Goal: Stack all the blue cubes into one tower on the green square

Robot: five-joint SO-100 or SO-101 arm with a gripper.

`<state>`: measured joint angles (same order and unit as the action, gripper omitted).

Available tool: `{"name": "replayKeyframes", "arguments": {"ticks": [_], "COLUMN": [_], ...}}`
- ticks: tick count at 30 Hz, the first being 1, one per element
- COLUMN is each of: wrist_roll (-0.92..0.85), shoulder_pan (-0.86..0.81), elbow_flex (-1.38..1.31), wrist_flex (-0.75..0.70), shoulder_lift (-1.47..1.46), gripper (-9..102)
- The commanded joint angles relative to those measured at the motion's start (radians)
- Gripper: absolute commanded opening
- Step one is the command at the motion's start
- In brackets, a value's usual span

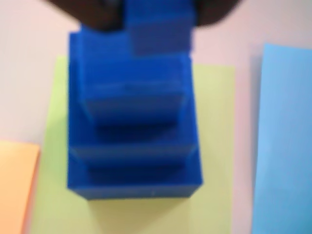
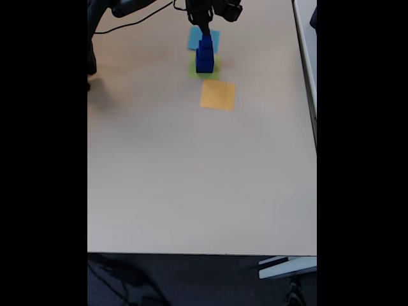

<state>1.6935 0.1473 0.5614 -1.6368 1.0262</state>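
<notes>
In the wrist view the large blue cube [image 1: 134,180] stands on the green square [image 1: 214,146], and the medium blue cube [image 1: 134,105] sits on top of it. The small blue cube [image 1: 158,39] is at the top of that view, a little right of the stack's middle. My gripper [image 1: 158,17] is shut on it, with a dark finger [image 1: 97,17] against each side. Whether it rests on the medium cube I cannot tell, as the picture is blurred. In the fixed view the tower [image 2: 204,56] stands on the green square [image 2: 211,73] at the far edge of the table, with my gripper [image 2: 204,33] directly above it.
A light-blue paper square [image 1: 285,146] lies right of the green one in the wrist view, and an orange square [image 1: 17,185] lies to its left. In the fixed view the orange square [image 2: 217,95] is nearest the camera and the light-blue one [image 2: 213,38] is behind the tower. A black cable [image 2: 137,24] runs at the back left.
</notes>
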Motion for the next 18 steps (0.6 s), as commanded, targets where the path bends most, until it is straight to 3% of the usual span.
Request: {"name": "replayKeyframes", "arguments": {"ticks": [1, 18], "wrist_roll": [0.017, 0.034], "shoulder_pan": [-0.009, -0.015], "elbow_flex": [-0.006, -0.041], "wrist_flex": [0.020, 0.020], "shoulder_lift": [0.083, 0.037], "gripper": [0, 0]}}
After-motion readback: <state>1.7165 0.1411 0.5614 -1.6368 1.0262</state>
